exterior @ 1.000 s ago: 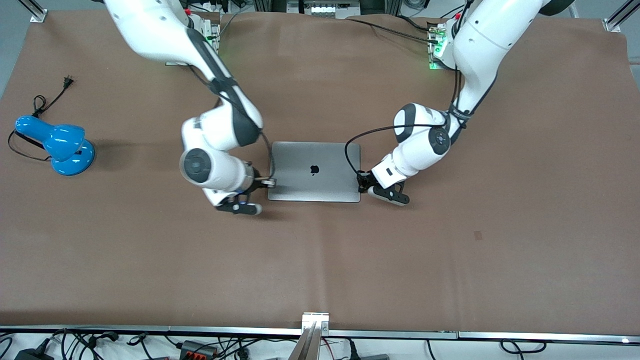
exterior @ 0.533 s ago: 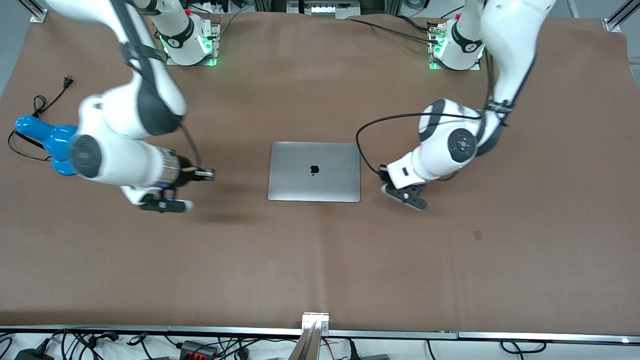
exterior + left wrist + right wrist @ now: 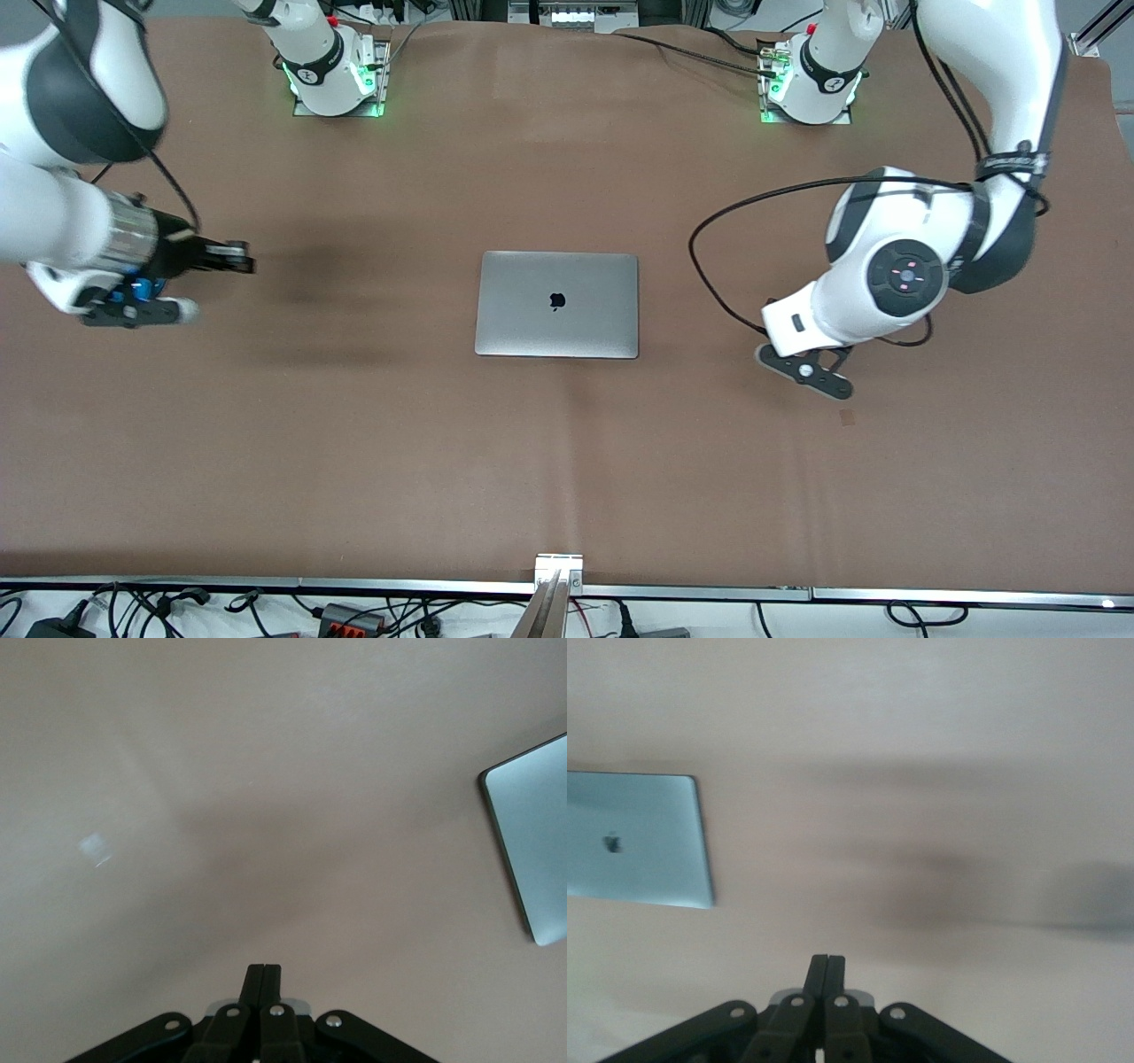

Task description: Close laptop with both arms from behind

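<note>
The space-grey laptop (image 3: 556, 304) lies flat in the middle of the table with its lid closed and the black apple logo facing up. It also shows in the left wrist view (image 3: 536, 842) and the right wrist view (image 3: 633, 840). My right gripper (image 3: 236, 262) is shut and empty, well clear of the laptop toward the right arm's end of the table; its closed fingers (image 3: 820, 967) show in the right wrist view. My left gripper (image 3: 264, 971) is shut and empty. Its hand (image 3: 797, 326) hangs over bare table toward the left arm's end, apart from the laptop.
The brown table mat (image 3: 567, 461) spreads wide around the laptop. A blue desk lamp (image 3: 146, 289) is almost wholly hidden under the right arm. The two arm bases (image 3: 332, 66) (image 3: 811, 75) stand along the table edge farthest from the front camera.
Both grippers have drawn away from the laptop's side edges, each toward its own end of the table. The laptop has stayed closed and has not moved.
</note>
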You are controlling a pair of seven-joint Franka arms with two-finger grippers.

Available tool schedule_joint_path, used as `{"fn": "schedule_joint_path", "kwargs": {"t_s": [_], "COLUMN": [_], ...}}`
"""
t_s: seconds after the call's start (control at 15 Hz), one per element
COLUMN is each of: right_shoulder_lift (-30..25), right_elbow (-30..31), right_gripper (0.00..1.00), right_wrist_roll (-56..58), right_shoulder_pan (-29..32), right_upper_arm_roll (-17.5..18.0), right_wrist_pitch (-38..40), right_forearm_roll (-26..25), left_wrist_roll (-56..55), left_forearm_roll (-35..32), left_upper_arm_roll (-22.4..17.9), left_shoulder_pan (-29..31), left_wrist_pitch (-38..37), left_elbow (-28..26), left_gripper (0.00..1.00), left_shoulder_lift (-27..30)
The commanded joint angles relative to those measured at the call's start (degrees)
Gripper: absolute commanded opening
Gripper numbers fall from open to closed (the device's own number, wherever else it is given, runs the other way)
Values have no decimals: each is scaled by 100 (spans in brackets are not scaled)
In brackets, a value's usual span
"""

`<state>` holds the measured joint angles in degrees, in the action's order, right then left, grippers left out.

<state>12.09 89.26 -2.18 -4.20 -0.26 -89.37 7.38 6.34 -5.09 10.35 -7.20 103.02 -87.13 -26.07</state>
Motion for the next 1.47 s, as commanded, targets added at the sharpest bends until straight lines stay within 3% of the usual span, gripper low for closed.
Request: {"fn": "schedule_joint_path", "kwargs": {"t_s": [0.0,0.13,0.2,0.33,0.4,0.67,0.87,1.07,1.2,1.4], "right_shoulder_lift": [-373,-427,-418,-374,-383,-365,-128,-102,-171,-486], "right_elbow": [179,170,144,135,118,39,-637,-665,-656,-395], "right_gripper": [0,0,10,78,100,100,100,100,100,100], "right_wrist_roll": [366,472,612,920,956,868,895,973,868,965], "right_shoulder_pan": [129,182,183,183,183,174,156,182,191,471], "right_upper_arm_roll": [43,17,17,17,25,26,17,34,34,130], "right_wrist_pitch": [78,113,165,122,122,104,305,333,359,447], "right_forearm_roll": [-298,-412,-596,-677,-686,-668,-782,-1125,-1134,-1090], "left_wrist_roll": [-132,-124,-124,-229,-360,-590,-809,-818,-836,-801], "left_forearm_roll": [-142,-72,-45,-45,-36,60,278,991,852,658], "left_upper_arm_roll": [-33,2,28,46,46,46,2,-523,-1077,-1088], "left_shoulder_pan": [139,464,587,615,623,703,711,633,152,140], "left_wrist_pitch": [-536,-687,-792,-1134,-1135,-1521,-2074,-1988,-1543,-1381], "left_elbow": [415,425,416,390,363,118,82,-58,-461,-612], "left_gripper": [15,82,100,100,100,100,100,100,100,100], "left_shoulder_lift": [163,444,584,857,1041,1797,2149,2386,2842,2888]}}
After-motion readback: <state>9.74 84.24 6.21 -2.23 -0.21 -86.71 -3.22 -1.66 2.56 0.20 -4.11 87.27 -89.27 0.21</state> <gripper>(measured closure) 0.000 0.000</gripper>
